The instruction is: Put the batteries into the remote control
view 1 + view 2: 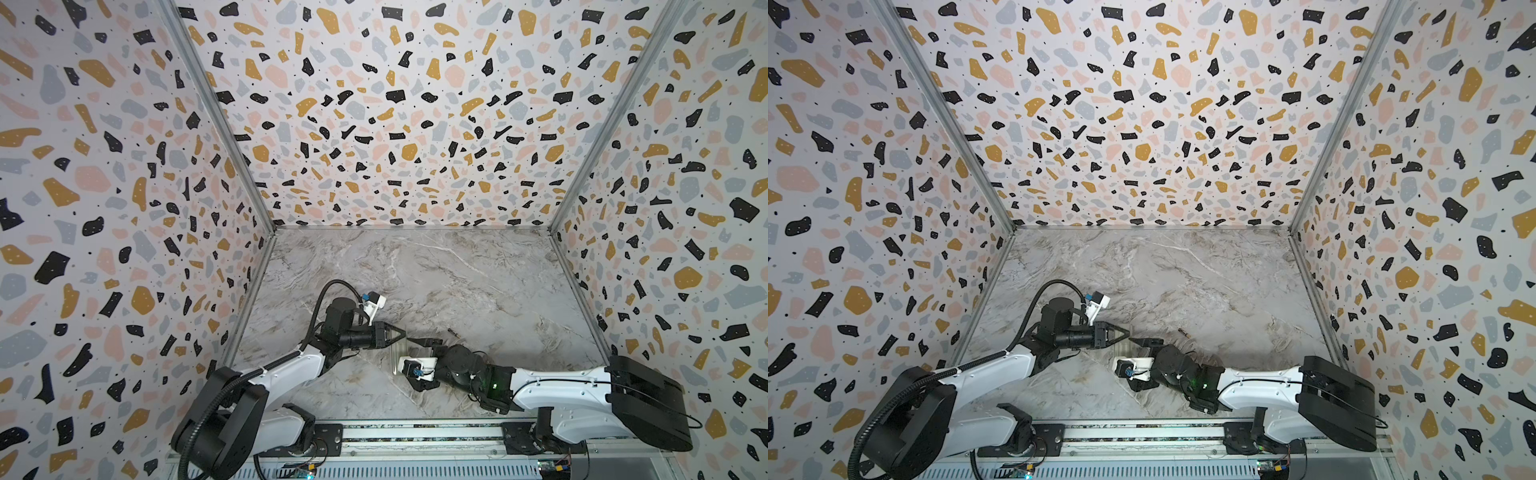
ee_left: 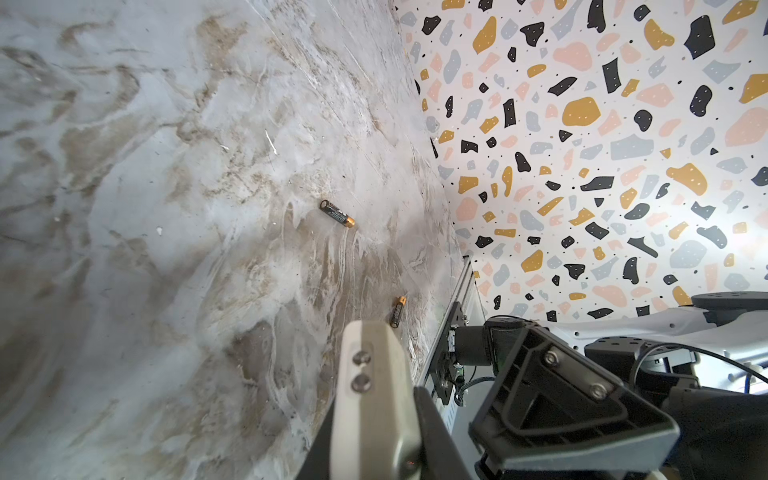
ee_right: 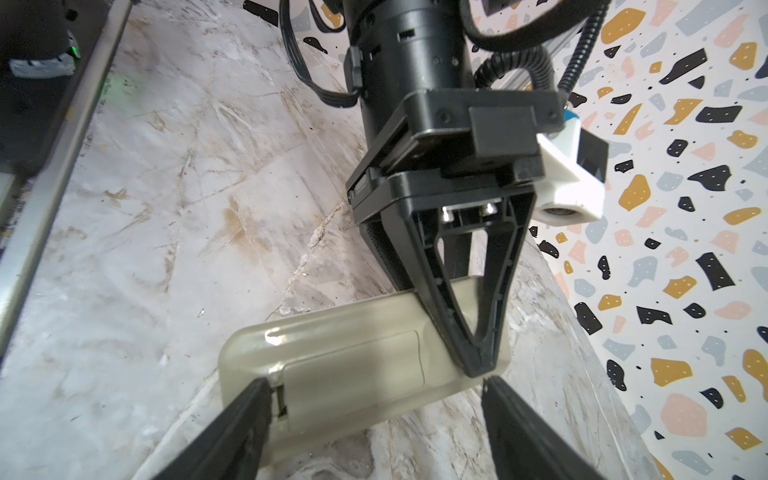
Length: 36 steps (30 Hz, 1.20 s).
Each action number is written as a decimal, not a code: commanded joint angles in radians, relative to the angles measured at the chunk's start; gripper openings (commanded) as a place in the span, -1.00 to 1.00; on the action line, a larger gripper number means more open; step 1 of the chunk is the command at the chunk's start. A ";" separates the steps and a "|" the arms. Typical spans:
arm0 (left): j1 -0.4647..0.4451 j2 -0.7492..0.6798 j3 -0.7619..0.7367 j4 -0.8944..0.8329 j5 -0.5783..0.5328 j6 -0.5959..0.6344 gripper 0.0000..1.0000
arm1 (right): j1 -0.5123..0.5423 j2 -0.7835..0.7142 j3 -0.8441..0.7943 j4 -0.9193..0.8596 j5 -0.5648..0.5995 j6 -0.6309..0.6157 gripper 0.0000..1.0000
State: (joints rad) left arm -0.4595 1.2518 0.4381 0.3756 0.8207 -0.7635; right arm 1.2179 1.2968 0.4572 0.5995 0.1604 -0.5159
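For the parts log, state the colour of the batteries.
The batteries are black with an orange-gold end. This shows best in the left wrist view.

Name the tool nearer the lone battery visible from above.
Right. The right tool sits just left of the slim dark gold-ended battery in both top views; the left tool is farther left.

free table [image 1: 457,282] beyond the remote control [image 3: 353,357]

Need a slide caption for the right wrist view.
Shut left tool tip on the back-up remote control above the marble table; open right tool flanks its closed battery cover.
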 commanded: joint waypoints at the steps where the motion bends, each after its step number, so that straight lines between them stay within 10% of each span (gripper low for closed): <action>1: -0.016 -0.002 0.004 0.064 0.052 -0.028 -1.00 | 0.020 0.027 0.000 0.032 0.094 -0.025 0.63; 36: -0.018 0.030 0.050 -0.101 0.009 0.097 -1.00 | 0.034 -0.025 -0.031 0.115 0.242 -0.038 0.62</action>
State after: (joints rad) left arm -0.4667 1.2778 0.4744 0.3000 0.7895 -0.6868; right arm 1.2560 1.3109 0.4274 0.6708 0.3542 -0.5484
